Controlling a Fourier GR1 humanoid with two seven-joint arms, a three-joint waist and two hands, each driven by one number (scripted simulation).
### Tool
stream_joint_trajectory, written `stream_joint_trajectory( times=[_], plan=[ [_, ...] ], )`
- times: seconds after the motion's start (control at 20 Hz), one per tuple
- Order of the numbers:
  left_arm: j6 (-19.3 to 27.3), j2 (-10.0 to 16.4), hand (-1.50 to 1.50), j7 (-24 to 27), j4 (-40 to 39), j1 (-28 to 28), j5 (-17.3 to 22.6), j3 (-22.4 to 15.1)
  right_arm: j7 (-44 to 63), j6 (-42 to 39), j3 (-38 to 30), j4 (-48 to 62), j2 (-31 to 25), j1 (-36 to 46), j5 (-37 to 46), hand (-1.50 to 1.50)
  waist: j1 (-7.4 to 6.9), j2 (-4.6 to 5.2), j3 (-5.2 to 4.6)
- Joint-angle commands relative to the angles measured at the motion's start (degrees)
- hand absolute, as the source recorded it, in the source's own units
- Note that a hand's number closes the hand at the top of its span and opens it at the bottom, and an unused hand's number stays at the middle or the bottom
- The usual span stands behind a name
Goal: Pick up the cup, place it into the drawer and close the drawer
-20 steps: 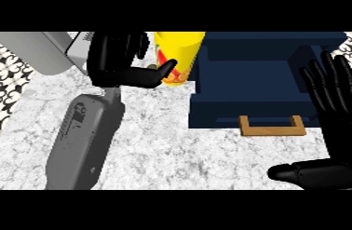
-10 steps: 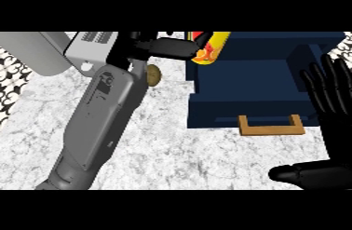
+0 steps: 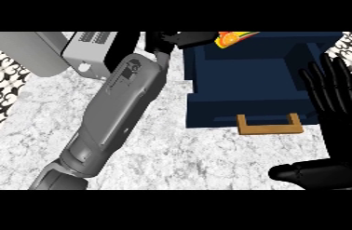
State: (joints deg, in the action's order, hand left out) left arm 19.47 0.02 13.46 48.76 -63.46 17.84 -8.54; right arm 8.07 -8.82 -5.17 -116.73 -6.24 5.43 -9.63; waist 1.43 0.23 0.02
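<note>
Cup [image 3: 233, 38], orange-patterned, at drawer [image 3: 227, 118] rear

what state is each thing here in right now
drawer: open, pulled out toward the robot
cup: held at the drawer's far edge, partly cut off by the view's top
left robot hand: curled on the cup
right robot hand: open, fingers up, resting at the view's right
</note>
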Motion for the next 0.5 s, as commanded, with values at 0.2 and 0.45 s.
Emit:
stream_joint_trajectory(
  times=[0.2,0.45],
  plan=[
    [3.3,0.0,1.50,5.5,-15.2,-8.1,7.4,-5.7,2.1,0.5,1.1,0.7,0.1,2.9,0.0,-1.50,1.38,0.36,0.02],
    [4.1,0.0,1.50,6.3,-18.9,-8.7,12.0,-10.5,-4.1,-1.3,0.6,3.6,0.7,-0.2,0.7,-1.50,1.99,0.42,0.05]
  ],
)
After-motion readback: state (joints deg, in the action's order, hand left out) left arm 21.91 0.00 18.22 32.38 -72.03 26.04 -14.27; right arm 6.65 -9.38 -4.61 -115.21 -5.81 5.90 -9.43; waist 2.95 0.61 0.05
